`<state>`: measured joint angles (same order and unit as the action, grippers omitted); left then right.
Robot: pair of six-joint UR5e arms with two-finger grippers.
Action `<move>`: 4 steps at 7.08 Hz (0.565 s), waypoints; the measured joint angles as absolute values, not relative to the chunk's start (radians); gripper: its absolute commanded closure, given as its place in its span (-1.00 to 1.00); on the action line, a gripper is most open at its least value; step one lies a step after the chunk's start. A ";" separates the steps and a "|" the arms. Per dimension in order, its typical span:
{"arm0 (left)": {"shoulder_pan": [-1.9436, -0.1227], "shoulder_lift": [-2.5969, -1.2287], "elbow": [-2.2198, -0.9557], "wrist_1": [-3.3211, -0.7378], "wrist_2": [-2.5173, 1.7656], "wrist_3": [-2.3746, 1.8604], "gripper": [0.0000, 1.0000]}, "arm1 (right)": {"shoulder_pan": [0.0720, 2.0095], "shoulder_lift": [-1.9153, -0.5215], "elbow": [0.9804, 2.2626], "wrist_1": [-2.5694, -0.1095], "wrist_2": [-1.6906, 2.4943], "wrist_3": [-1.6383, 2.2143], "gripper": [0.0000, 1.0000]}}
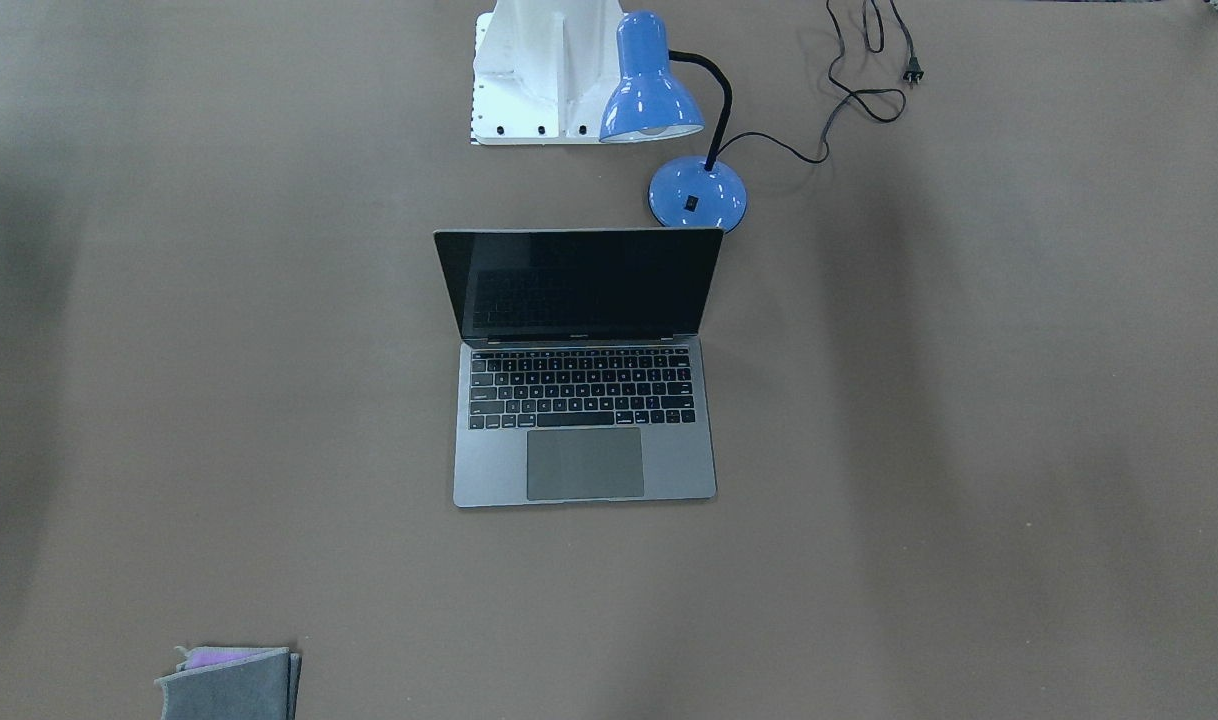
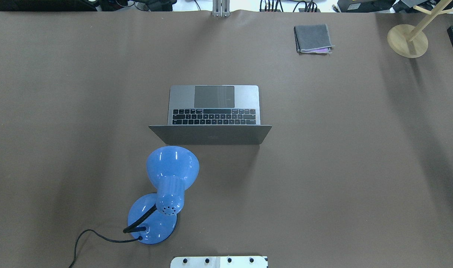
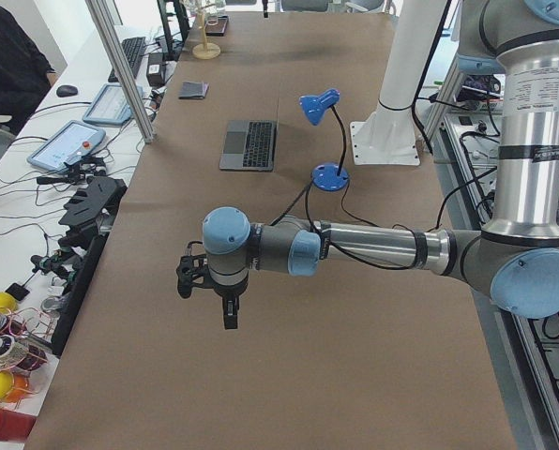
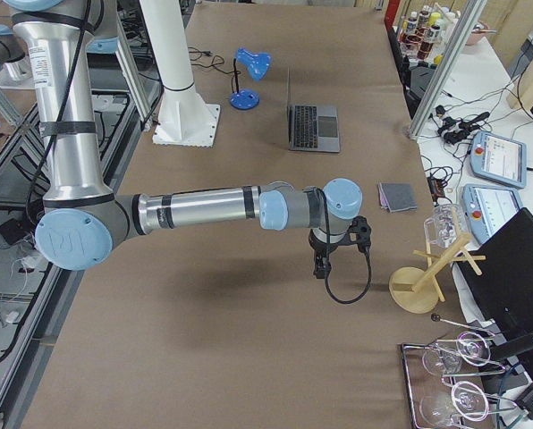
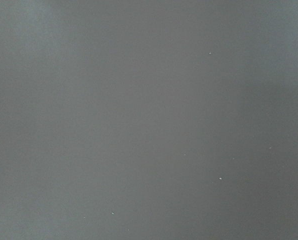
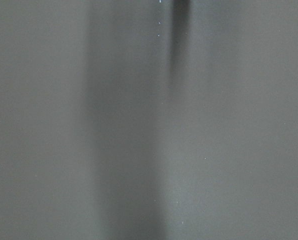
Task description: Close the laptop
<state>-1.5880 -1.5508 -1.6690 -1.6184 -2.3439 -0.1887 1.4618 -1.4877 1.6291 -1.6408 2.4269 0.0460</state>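
The laptop (image 1: 584,400) stands open in the middle of the brown table, its dark screen upright and its lid's back toward the robot; it also shows in the overhead view (image 2: 214,108) and both side views (image 3: 249,143) (image 4: 313,125). My left gripper (image 3: 230,317) hangs over bare table far from the laptop, toward the table's left end. My right gripper (image 4: 319,266) hangs over bare table toward the right end. Neither shows in the front or overhead view, so I cannot tell whether they are open or shut. Both wrist views show only table surface.
A blue desk lamp (image 2: 167,175) with a black cord stands just behind the laptop's lid on the robot's side. A small folded grey cloth (image 2: 313,38) lies at the far right. A wooden stand (image 2: 407,40) is in the far right corner. The white robot base (image 1: 539,70) is behind the lamp.
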 measured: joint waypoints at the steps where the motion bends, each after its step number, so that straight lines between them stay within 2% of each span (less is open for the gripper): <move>1: -1.588 -1.551 -1.671 -1.618 -2.344 -0.189 -0.96 | 1.462 -1.488 1.631 -1.642 2.430 0.046 -1.00; 4: -1.589 -1.551 -1.674 -1.618 -2.344 -0.189 -0.96 | 1.462 -1.489 1.635 -1.646 2.435 0.048 -1.00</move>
<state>-1.5890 -1.5509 -1.6735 -1.6183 -2.3439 -0.1887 1.4619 -1.4891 1.6348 -1.6455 2.4346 0.0475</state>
